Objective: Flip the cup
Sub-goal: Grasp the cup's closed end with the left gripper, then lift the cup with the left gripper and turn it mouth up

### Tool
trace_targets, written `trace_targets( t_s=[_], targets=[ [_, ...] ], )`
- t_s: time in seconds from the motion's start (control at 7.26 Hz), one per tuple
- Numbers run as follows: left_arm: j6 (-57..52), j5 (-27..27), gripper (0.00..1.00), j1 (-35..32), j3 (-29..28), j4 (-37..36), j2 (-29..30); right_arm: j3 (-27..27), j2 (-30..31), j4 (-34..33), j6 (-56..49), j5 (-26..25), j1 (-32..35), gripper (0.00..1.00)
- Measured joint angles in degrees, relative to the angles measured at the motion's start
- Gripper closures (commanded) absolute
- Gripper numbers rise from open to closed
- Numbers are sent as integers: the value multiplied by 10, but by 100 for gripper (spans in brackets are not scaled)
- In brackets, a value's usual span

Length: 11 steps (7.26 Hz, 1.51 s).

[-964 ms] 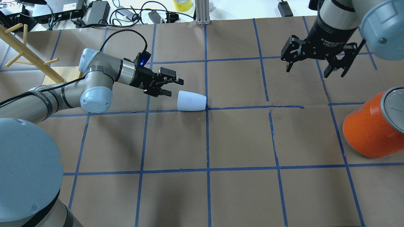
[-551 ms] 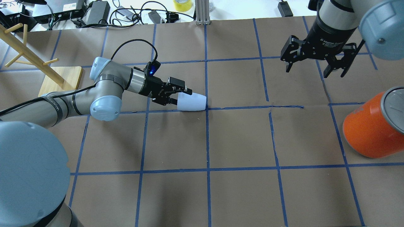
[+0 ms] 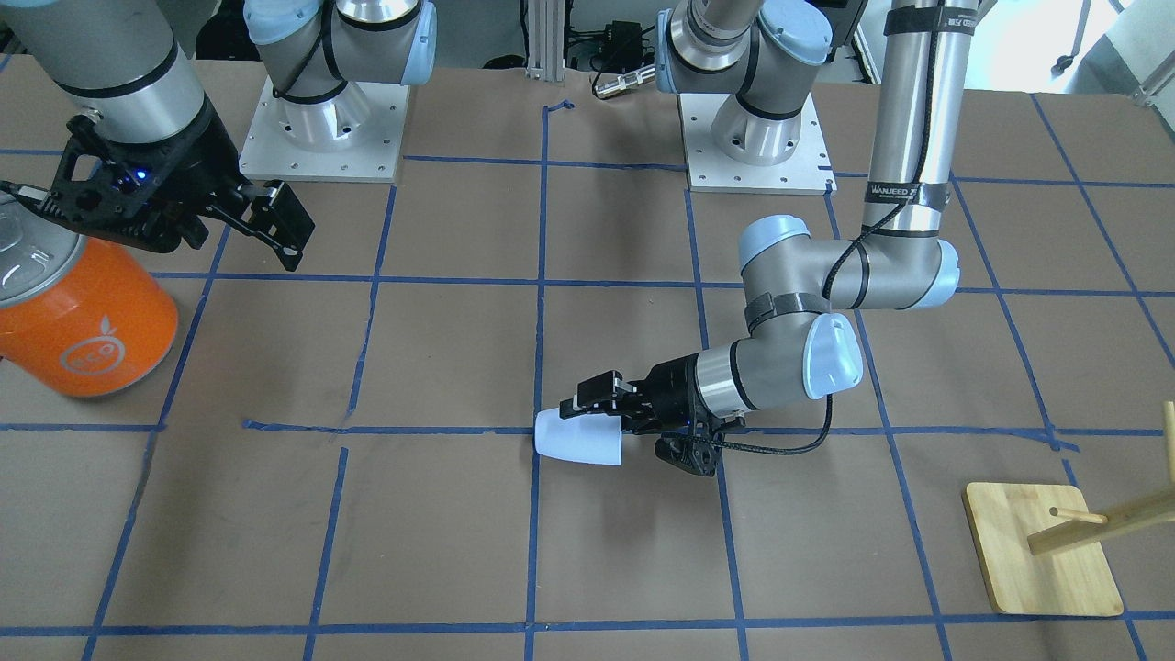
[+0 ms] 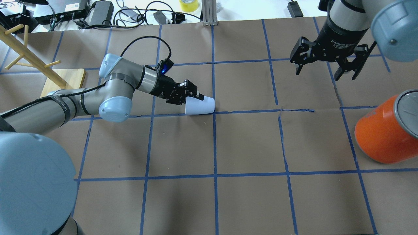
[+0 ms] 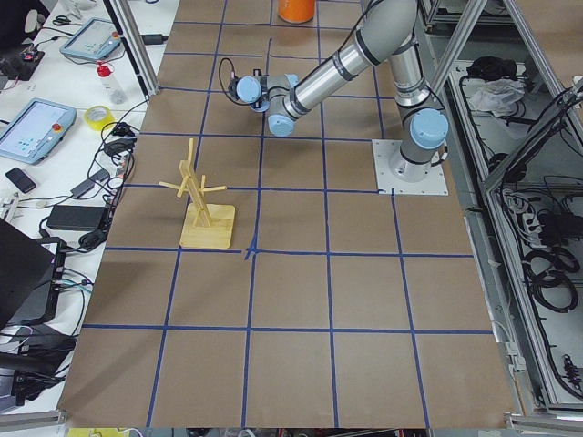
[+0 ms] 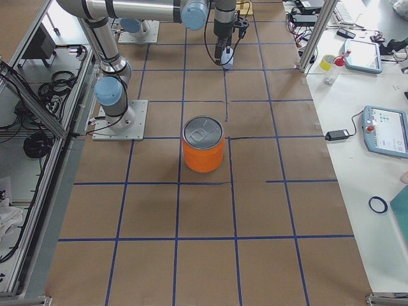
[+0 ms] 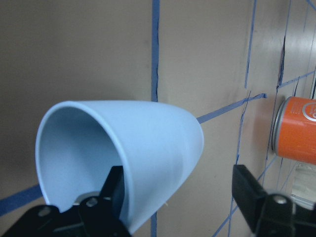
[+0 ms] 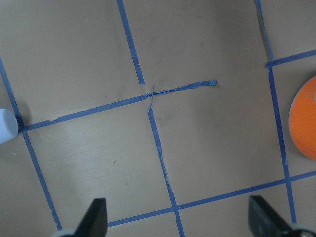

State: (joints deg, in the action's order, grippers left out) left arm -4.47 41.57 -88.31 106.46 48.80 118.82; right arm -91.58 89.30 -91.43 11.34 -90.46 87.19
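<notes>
A small pale blue-white plastic cup (image 4: 200,106) lies on its side on the brown-paper counter (image 4: 248,143), which is marked into squares with blue tape. The cup rests at a crossing of two tape lines near the middle of the counter. Its open mouth faces the left arm and its closed base points toward the robot's right.

The left fingers (image 4: 196,95) are low over the counter at the cup's mouth and spread apart, not clamped. In the left wrist view, one finger (image 7: 114,185) sits inside the mouth of the cup (image 7: 148,148), close against the wall. The other (image 7: 247,190) stands outside with a clear gap to the cup's outer surface, so the pair straddles the rim. The front-facing view shows the same arm reaching down at a slant toward the counter, with the fingers (image 3: 606,390) over the upper edge of the cup (image 3: 580,439).

The right fingers (image 4: 299,60) hang above the counter on the far right side, well apart from the cup. They are spread wide and hold nothing. The right wrist view shows both tips (image 8: 98,217) at the bottom corners, with bare counter between them.

A large orange can with a silver top (image 4: 382,137) stands upright on the robot's right side, near the right fingers. A wooden peg rack on a square wooden base (image 4: 29,55) stands at the far left.
</notes>
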Motion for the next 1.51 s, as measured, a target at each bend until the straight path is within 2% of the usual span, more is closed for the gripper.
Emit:
trace_targets(
  t_s=[0.55,0.69,0.96,1.24,1.51],
  targets=[
    [53,28,100,0,-17,1,-15,0,0,0,0,0,0,0],
    [84,58,100,0,-33,1,-26,0,0,0,0,0,0,0],
    [121,157,100,-2,-65,9,-52,0,0,-1,-2,-1,0,0],
    [120,311,100,-2,-84,5,-68,0,0,-2,-2,-1,0,0],
    [82,426,100,9,-130,5,-52,0,0,-3,-1,-1,0,0]
  ],
)
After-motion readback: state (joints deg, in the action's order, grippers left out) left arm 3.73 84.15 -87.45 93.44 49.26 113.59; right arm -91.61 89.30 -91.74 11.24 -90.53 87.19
